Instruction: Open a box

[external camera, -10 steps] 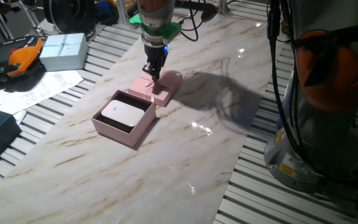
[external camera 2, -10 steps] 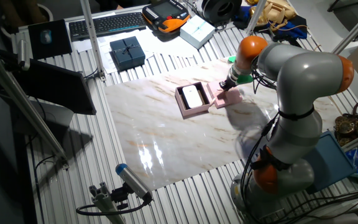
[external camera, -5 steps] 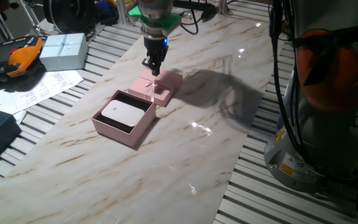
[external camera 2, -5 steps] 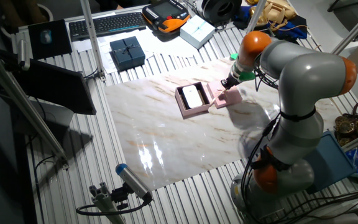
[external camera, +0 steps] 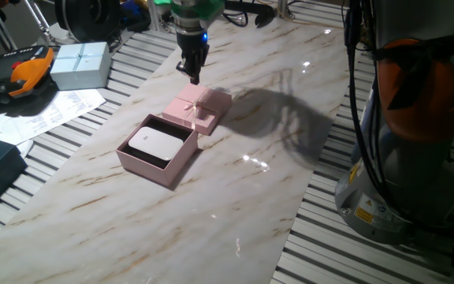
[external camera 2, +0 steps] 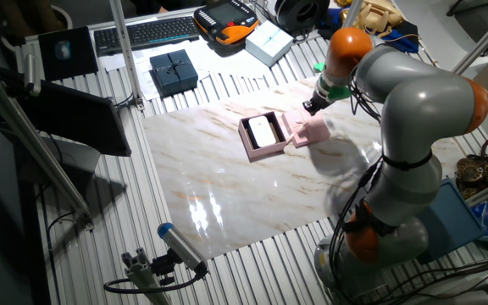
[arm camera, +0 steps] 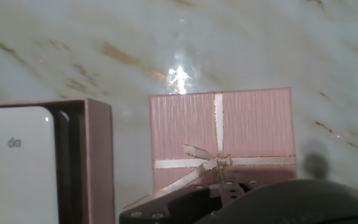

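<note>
The pale-pink box (external camera: 176, 164) stands open on the marble board, its white insert (external camera: 152, 143) showing. Its lid (external camera: 202, 110) with the cream ribbon bow lies flat on the board, a small gap away from the base's far right side. My gripper (external camera: 193, 76) hangs empty a short way above the lid's far edge, touching nothing, its fingers only slightly apart. The other fixed view shows the box (external camera 2: 252, 153), the lid (external camera 2: 313, 131) and the gripper (external camera 2: 308, 106). The hand view looks down on the lid (arm camera: 247, 124), its bow (arm camera: 219, 161) and the box wall (arm camera: 98, 162); my fingers show at the bottom edge.
A pale blue-white ribboned box (external camera: 81, 65) and an orange-black handset (external camera: 18, 75) lie on the slatted table to the left, with papers (external camera: 46, 114). A dark blue box (external camera 2: 174, 69) and a keyboard (external camera 2: 146, 32) sit nearer the front. The arm's base (external camera: 416, 142) fills the right.
My gripper has risen straight up off the lid's bow, empty. The lid stays lying on the board next to the open box, which has not moved.
</note>
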`<move>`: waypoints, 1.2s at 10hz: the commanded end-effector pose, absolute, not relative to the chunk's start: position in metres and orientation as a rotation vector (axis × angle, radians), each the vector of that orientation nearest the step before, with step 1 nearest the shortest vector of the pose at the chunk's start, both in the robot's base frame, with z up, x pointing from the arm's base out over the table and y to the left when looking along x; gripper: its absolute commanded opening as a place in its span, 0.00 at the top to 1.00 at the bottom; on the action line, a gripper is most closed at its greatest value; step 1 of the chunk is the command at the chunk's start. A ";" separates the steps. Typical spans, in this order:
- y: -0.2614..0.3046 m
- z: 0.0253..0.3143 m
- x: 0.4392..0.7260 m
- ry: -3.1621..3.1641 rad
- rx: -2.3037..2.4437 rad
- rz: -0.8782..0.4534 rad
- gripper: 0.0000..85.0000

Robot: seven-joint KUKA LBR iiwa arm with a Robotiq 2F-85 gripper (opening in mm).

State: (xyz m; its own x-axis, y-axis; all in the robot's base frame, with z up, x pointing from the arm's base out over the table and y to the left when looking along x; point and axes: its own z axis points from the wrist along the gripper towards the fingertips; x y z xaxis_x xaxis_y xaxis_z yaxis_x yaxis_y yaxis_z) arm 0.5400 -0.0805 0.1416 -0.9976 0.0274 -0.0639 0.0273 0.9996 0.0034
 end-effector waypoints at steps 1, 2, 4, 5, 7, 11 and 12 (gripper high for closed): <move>-0.075 0.153 0.541 3.084 0.042 0.001 1.00; -0.069 0.161 0.541 3.084 0.039 -0.008 1.00; -0.059 0.171 0.537 3.086 0.047 0.009 1.00; -0.056 0.175 0.535 3.089 0.044 0.013 1.00; -0.046 0.183 0.528 3.107 0.014 0.008 1.00; -0.041 0.189 0.518 3.110 -0.070 -0.010 1.00; -0.040 0.190 0.517 3.110 -0.080 -0.013 1.00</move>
State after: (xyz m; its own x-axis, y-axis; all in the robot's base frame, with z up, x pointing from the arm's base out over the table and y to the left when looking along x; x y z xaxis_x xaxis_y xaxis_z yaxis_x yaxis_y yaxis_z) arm 0.5168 -0.0401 0.1906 -0.9982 -0.0528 -0.0288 -0.0525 0.9986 -0.0098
